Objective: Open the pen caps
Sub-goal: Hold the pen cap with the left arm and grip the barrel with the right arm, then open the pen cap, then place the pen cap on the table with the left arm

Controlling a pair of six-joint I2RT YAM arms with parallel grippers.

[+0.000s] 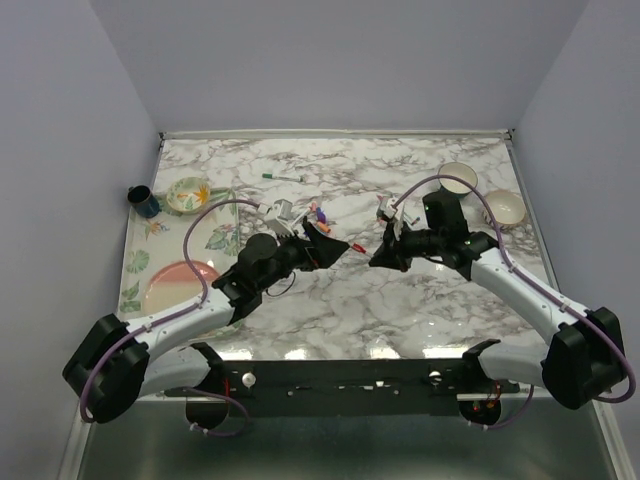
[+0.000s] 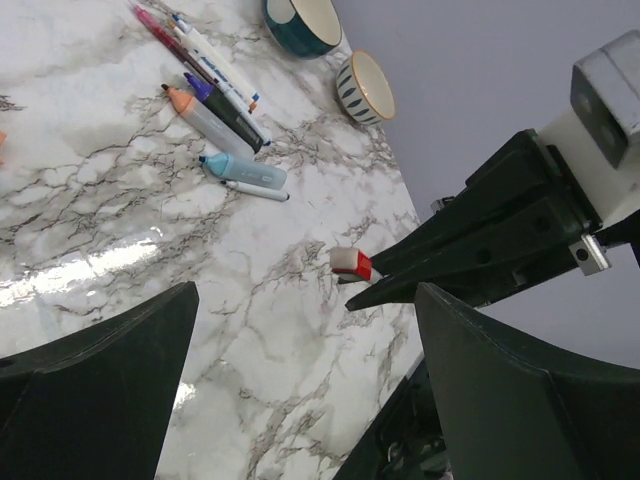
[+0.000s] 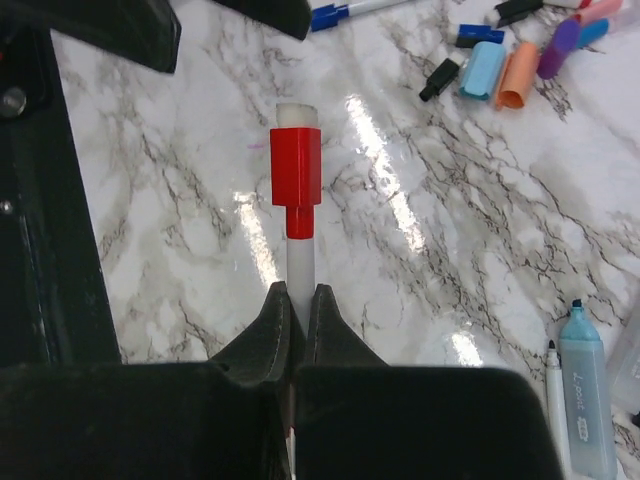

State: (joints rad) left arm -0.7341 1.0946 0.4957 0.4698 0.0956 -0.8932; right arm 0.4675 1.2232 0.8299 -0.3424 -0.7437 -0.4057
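Clamping a white pen (image 3: pixel 300 262) by its barrel, the right gripper (image 3: pixel 297 300) is closed tight, with the red cap (image 3: pixel 295 165) on the pen's free end. The left gripper (image 2: pixel 306 292) is near that end, apart from it, jaws spread wide and holding nothing. More pen caps (image 3: pixel 482 68), blue, orange, black and purple, lie loose on the marble table (image 3: pixel 420 230) beyond the pen's tip.

A robotics lab test cell, by the look of it. Two robot arms (image 1: pixel 180 320) are bolted to a black rail (image 1: pixel 340 378) at the near edge of a marble-look tabletop (image 1: pixel 400 300), boxed in by plain lavender walls (image 1: pixel 330 60) — while bowls (image 1: pixel 505 207), a mug (image 1: pixel 142 201), a pink plate (image 1: pixel 180 285), pens (image 2: pixel 225 110) and pen caps (image 3: pixel 483 70) sit staged on it.
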